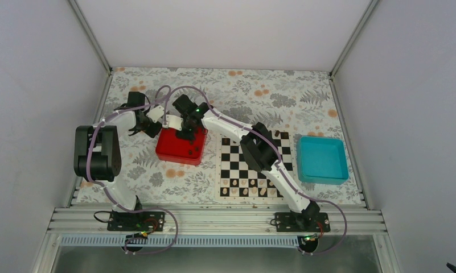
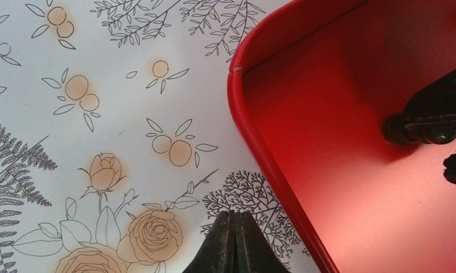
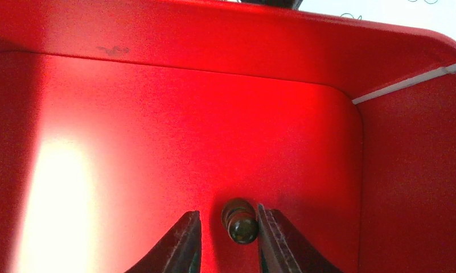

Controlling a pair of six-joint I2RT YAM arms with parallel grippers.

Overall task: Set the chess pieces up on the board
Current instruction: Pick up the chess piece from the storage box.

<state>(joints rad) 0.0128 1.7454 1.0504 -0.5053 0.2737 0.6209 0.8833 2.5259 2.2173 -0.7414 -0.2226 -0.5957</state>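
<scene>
The board (image 1: pixel 232 165) lies right of centre, with small pieces standing on its near rows (image 1: pixel 251 191) and a few dark pieces at its far edge (image 1: pixel 283 135). My right gripper (image 1: pixel 185 135) reaches down into the red tray (image 1: pixel 177 151). In the right wrist view it (image 3: pixel 228 219) is open around a dark chess piece (image 3: pixel 241 222) on the tray floor (image 3: pixel 157 114). The piece touches the right finger, with a gap to the left finger. My left gripper (image 2: pixel 235 213) is shut and empty over the floral cloth, just left of the tray rim (image 2: pixel 254 142). The same piece (image 2: pixel 410 129) shows there too.
A teal tray (image 1: pixel 322 159) stands right of the board. The right arm's forearm crosses above the board's far left part. The tray wall (image 3: pixel 407 170) is close on the right of the right gripper. White walls enclose the table.
</scene>
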